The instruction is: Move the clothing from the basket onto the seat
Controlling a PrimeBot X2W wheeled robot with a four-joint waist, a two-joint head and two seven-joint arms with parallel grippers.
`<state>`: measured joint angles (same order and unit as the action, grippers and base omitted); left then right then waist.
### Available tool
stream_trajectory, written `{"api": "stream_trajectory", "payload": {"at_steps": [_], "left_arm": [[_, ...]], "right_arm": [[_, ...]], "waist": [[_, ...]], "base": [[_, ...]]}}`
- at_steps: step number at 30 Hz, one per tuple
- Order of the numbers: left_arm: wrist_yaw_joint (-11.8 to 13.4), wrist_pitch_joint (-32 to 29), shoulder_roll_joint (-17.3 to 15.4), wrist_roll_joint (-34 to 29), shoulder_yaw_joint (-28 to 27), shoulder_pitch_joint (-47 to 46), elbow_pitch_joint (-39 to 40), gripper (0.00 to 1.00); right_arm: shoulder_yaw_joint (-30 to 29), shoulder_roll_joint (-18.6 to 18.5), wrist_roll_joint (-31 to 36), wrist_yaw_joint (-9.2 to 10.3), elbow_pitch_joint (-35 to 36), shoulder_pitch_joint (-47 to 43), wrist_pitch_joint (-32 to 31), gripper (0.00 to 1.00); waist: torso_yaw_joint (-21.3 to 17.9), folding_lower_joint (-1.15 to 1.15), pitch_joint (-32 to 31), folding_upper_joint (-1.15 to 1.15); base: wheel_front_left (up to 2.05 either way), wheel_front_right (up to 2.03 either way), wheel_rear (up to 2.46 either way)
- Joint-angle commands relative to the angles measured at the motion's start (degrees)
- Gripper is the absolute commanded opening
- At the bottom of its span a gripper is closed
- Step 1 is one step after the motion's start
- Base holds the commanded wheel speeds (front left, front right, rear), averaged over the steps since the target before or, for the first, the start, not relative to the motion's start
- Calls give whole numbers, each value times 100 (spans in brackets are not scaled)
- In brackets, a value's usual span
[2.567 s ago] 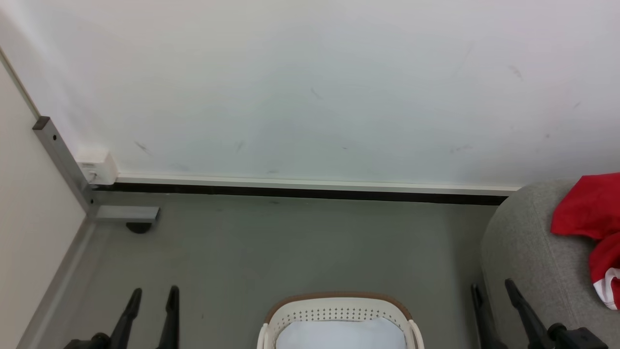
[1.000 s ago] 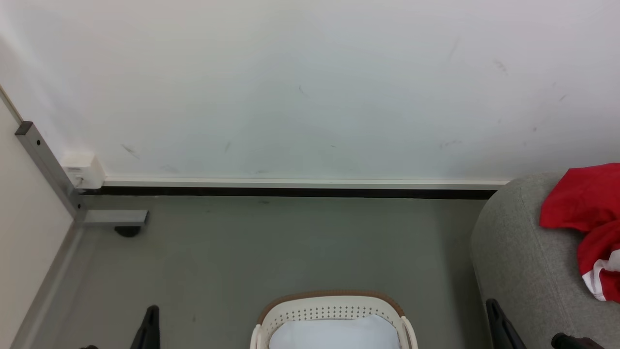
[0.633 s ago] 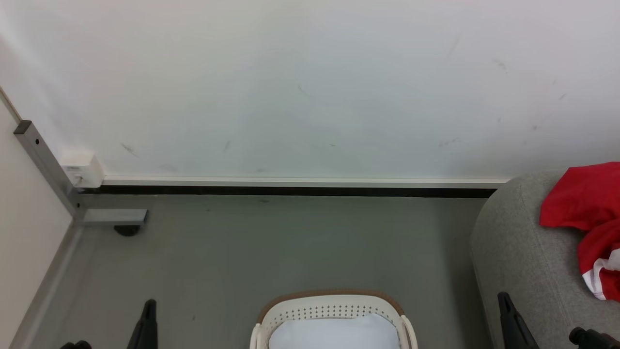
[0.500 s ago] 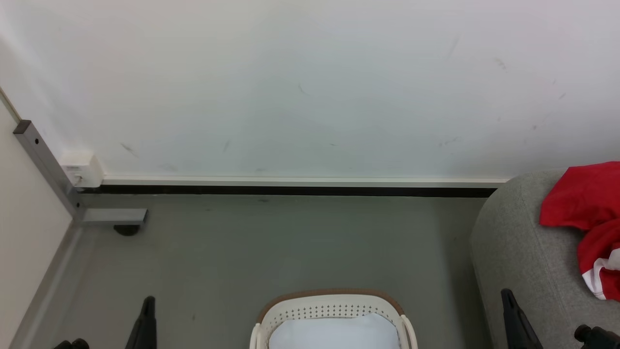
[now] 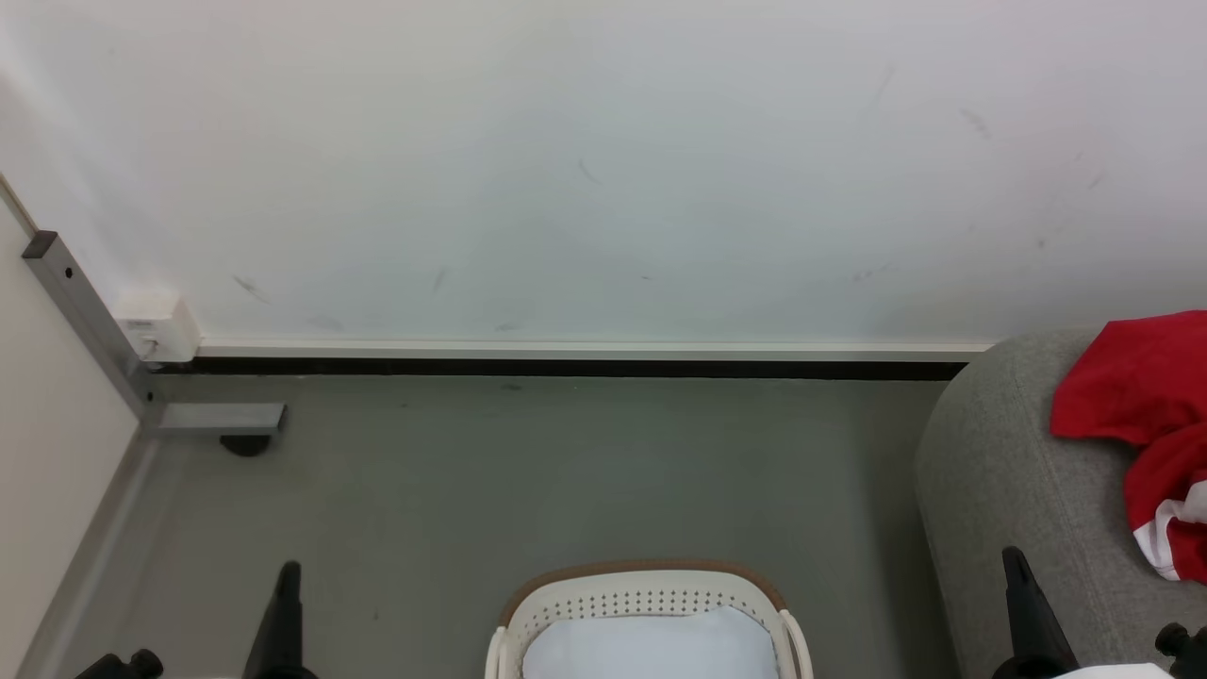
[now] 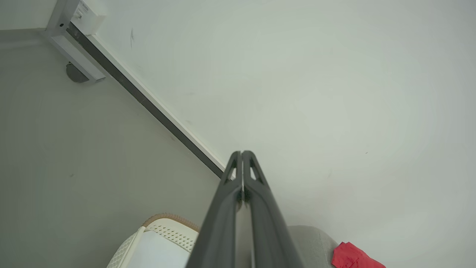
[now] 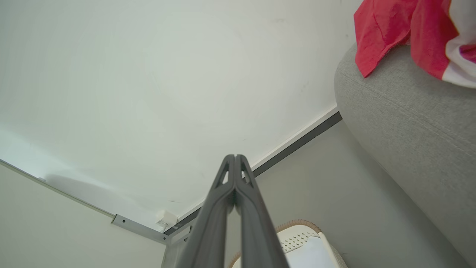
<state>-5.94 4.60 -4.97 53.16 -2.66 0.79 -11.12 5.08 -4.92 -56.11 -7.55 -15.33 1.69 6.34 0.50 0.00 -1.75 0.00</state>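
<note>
The basket (image 5: pixel 651 589) sits on the grey floor (image 5: pixel 566 471), with a white pad (image 5: pixel 651 651) lying inside it. The seat (image 5: pixel 1018 490) stands to the right of the basket. The red clothing (image 5: pixel 1132 396) lies on top of the seat, well away from the basket. The left tool (image 5: pixel 288 577) is to the left of the basket, its two fingers pressed together and holding nothing. The right tool (image 5: pixel 1014 563) is to the right of the basket, close to the seat, also closed tight and holding nothing.

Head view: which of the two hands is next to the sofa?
The right hand, at the lower right, beside the rounded end of the sofa. The left hand is across the basket from it, over the floor.
</note>
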Motion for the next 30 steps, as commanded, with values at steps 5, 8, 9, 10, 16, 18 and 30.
{"api": "stream_trajectory", "payload": {"at_steps": [5, 8, 9, 10, 16, 18, 30], "left_arm": [[13, -122, -9, 494, -66, -194, 30, 0], [14, -162, -2, 604, -81, -213, 25, 0], [15, -176, 2, 668, -88, -223, 22, 0], [15, -194, 6, 734, -94, -234, 20, 0], [18, -296, 31, 1086, -129, -289, 5, 0], [19, -326, 39, 1205, -141, -309, 1, 0], [20, -518, 80, 1838, -203, -415, -26, 0]], "right_arm": [[-87, -58, -485, 5, 81, 183, -94, 0], [-103, -67, -616, 5, 83, 199, -121, 0], [-111, -72, -686, 5, 84, 207, -131, 0], [-119, -76, -754, 5, 85, 215, -146, 0], [-163, -100, -1133, 6, 91, 246, -220, 0], [-179, -109, -1242, 6, 93, 253, -238, 0], [-265, -160, -1925, 7, 109, 326, -369, 0]], "waist": [[-3, 0, 12, 0], [-5, 0, 16, 0], [-5, 0, 18, 0], [-6, 0, 20, 0], [-10, 0, 33, 0], [-11, 0, 37, 0], [-18, 0, 62, 0]], "base": [[0, 0, 0], [0, 0, 0], [0, 0, 0], [0, 0, 0], [0, 0, 0], [0, 0, 0], [0, 0, 0]]}}
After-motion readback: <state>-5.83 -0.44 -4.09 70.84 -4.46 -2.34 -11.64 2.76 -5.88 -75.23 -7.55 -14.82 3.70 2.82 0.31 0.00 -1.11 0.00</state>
